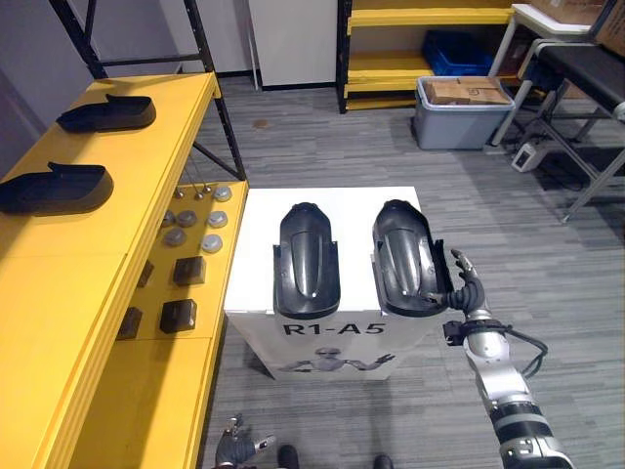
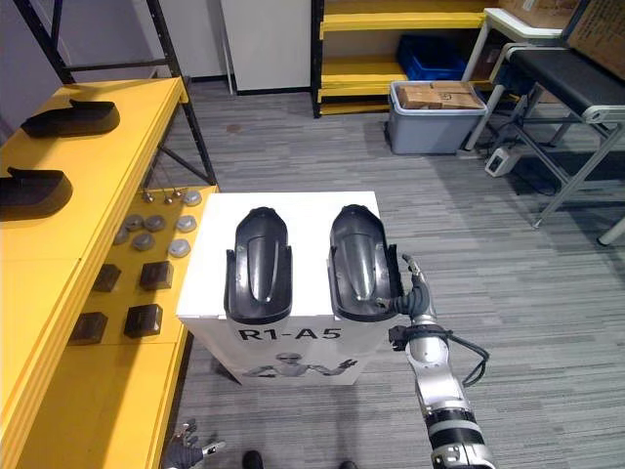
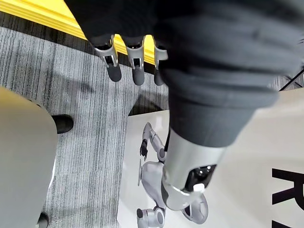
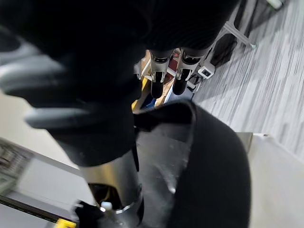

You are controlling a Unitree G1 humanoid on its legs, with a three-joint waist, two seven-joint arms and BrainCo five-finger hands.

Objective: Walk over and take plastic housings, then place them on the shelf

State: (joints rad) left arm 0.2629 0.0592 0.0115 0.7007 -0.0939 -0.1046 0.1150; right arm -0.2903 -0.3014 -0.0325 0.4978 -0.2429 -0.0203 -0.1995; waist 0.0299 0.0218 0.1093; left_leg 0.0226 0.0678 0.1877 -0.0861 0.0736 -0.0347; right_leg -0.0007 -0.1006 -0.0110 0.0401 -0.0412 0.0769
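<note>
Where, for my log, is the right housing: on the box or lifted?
On the box: right housing lies flat there; right hand open alongside.

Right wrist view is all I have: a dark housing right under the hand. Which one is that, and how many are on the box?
Observer: Two lie side by side on the white box. Your right hand is at the near right rim of the right housing. The left housing is untouched.
Operator: Where is my other hand?
Observer: The left hand hangs low by the box's front left corner, fingers relaxed, holding nothing.
Operator: Anything on the shelf yet?
Observer: Yes, on the yellow shelf to your left, the top level holds a far shelf housing and a near shelf housing.
</note>
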